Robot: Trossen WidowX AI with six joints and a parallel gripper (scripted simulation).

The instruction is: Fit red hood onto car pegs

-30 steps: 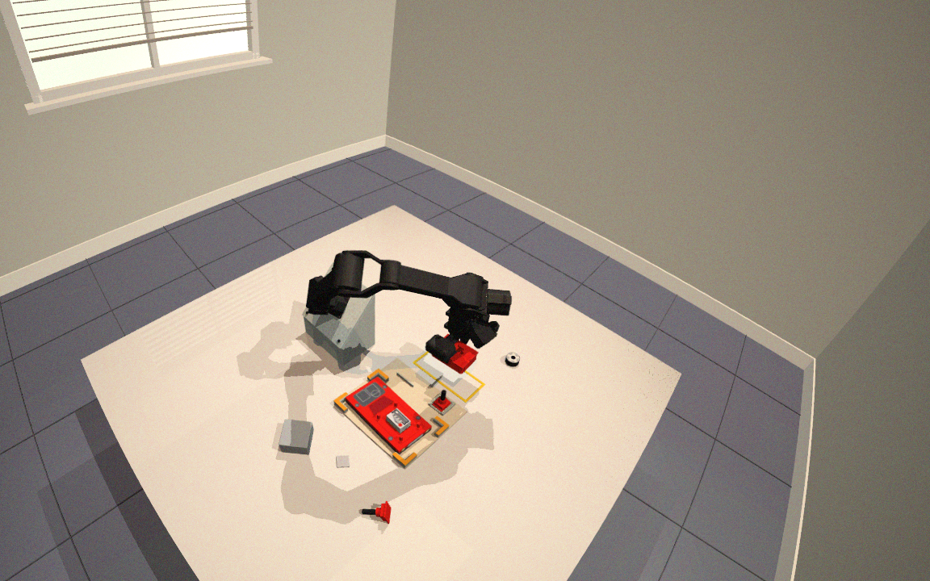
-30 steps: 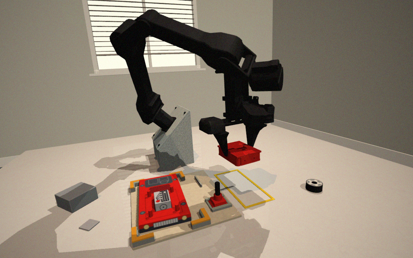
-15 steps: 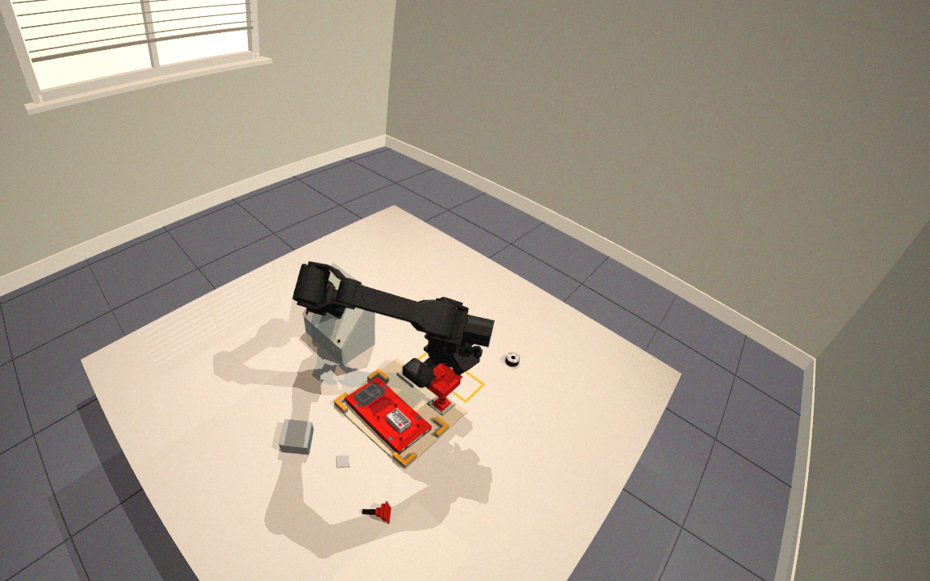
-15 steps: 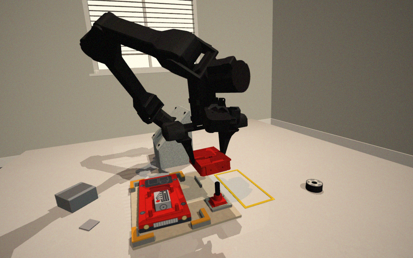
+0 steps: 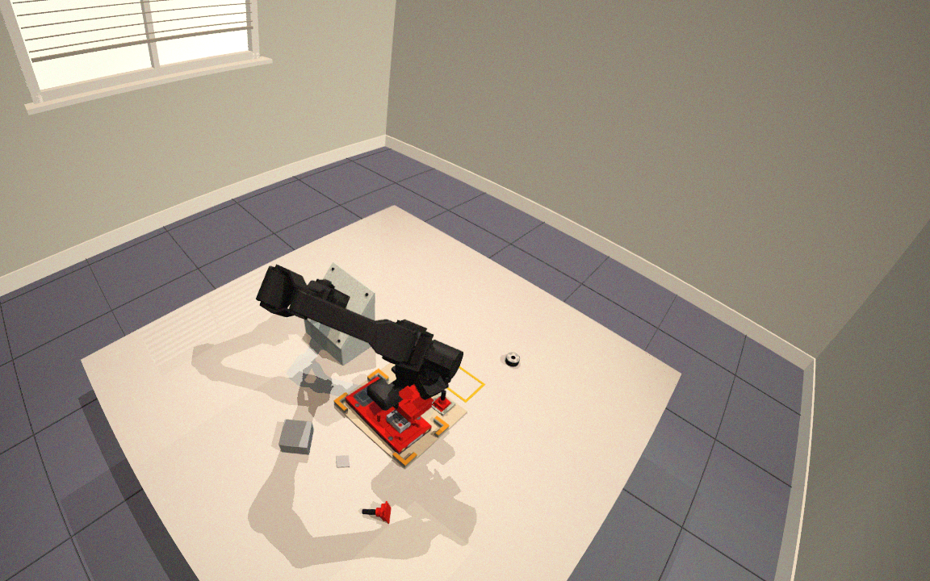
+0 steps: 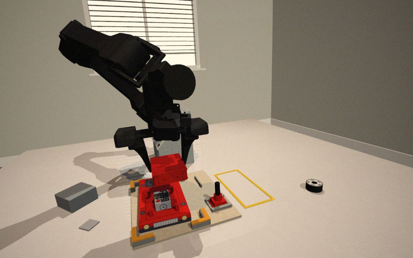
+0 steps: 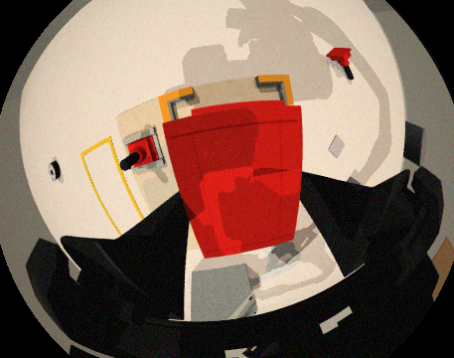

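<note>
My gripper (image 6: 167, 166) (image 7: 241, 187) is shut on the hood (image 6: 169, 175) (image 5: 414, 401) (image 7: 276, 149), a red shell with its roof up, one finger at each side. The hood hangs above the rear part of the red chassis (image 6: 182, 197) (image 5: 414, 433), clear of the deck. The chassis sits between orange corner brackets on the jig board (image 6: 227, 217). The grey engine block (image 6: 163, 202) (image 5: 397, 420) shows in front of the hood. Two front pegs show beside the engine. The rear pegs are hidden behind the hood, and its corner holes do not show.
A red-and-black stick piece (image 6: 217, 200) (image 7: 148, 150) stands on the board beside the chassis. A yellow outline (image 6: 260, 203) lies beyond it, then a wheel (image 6: 314, 186). A grey block (image 6: 76, 195) and thin plate (image 6: 89, 224) lie left. Another red piece (image 5: 383, 512) lies in front.
</note>
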